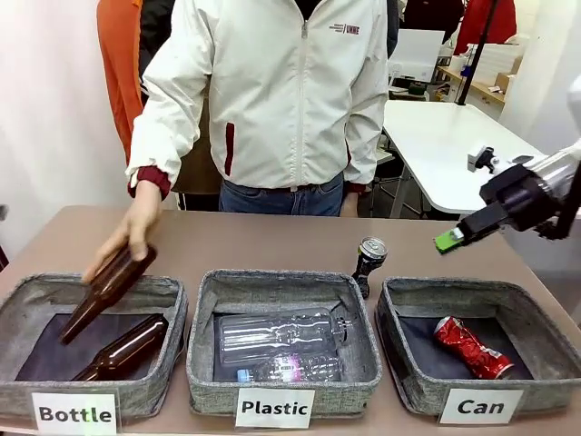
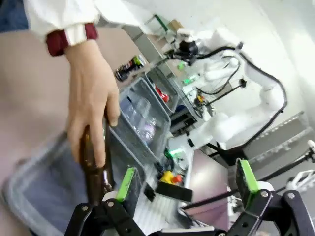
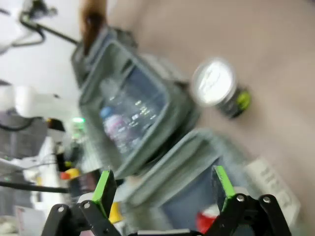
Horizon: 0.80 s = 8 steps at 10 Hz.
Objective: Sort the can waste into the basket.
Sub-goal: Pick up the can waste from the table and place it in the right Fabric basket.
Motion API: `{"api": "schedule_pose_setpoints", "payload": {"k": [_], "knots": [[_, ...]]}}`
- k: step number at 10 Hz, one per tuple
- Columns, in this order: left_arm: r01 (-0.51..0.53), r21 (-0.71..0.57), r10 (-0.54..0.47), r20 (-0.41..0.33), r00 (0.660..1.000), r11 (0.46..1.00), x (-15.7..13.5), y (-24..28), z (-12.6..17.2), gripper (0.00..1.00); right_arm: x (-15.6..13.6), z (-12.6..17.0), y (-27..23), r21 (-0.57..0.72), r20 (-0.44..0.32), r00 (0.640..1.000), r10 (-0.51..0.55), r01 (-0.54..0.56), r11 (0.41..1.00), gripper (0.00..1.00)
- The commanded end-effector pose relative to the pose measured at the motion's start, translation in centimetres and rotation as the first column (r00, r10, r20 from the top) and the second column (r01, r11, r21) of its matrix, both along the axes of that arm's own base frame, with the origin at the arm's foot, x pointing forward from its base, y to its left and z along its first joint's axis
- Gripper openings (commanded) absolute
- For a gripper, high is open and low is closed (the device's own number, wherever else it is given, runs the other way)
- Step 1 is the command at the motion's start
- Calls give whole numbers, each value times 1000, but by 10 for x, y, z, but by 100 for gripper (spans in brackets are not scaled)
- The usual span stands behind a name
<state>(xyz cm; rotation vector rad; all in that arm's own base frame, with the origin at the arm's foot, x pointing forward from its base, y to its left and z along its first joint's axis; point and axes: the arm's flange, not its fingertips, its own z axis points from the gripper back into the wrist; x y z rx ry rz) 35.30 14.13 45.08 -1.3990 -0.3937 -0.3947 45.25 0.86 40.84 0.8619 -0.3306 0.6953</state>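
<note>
Hovering our right gripper (image 1: 451,238) with jaws apart and empty, we count the red can (image 1: 470,347) in the basket (image 1: 545,320) beneath it, while the dark can (image 1: 369,257) waits ahead on the tabletop (image 1: 272,241).

Bottle bin (image 1: 91,285), Plastic bin (image 1: 272,282) and Can basket (image 1: 467,291) are sitting left to right along the near edge; a can (image 1: 470,346) is lying in the basket, a second can (image 1: 368,259) standing just behind its left corner.

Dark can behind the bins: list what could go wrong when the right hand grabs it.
The dark can stands close by the Plastic basket's rim: the open right hand could snag the rim or tip the can. The person's hand holds a brown bottle over the Bottle basket, near the left hand: they could collide.
</note>
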Motion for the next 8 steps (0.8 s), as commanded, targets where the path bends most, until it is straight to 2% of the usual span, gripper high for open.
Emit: {"api": "schedule_pose_setpoints", "payload": {"k": [1, 2, 3, 4, 5, 6, 7, 8], "knots": [[19, 31, -14, -162, 987, 999, -14, 33, 8, 100, 22, -14, -7, 76, 229, 973, -5, -13, 997, 100], [34, 85, -18, -178, 984, 996, -26, 45, 9, 100, 30, -18, -2, 63, 288, 958, 2, -21, 998, 100], [66, 128, -42, -180, 983, 990, -30, 62, 11, 100, 42, -20, 2, 35, 288, 958, 9, -20, 999, 100], [68, 111, -50, -156, 986, 992, -35, 86, 14, 100, 52, -20, 4, -13, 258, 966, 8, -5, 1000, 100], [33, 83, -22, -134, 991, 996, -39, 102, 14, 100, 58, -15, 0, -5, 225, 974, 4, -3, 1000, 100], [4, 78, 6, -123, 992, 997, -43, 111, 12, 100, 62, 0, -11, 103, 22, 992, -120, 117, 988, 100], [14, 75, -5, -115, 993, 997, -46, 113, 9, 100, 47, -19, -2, 16, 259, 966, 10, -14, 1000, 100], [13, 81, -4, -111, 994, 997, -49, 115, 7, 100, 47, -19, -2, 16, 259, 966, 10, -14, 1000, 100]]}}
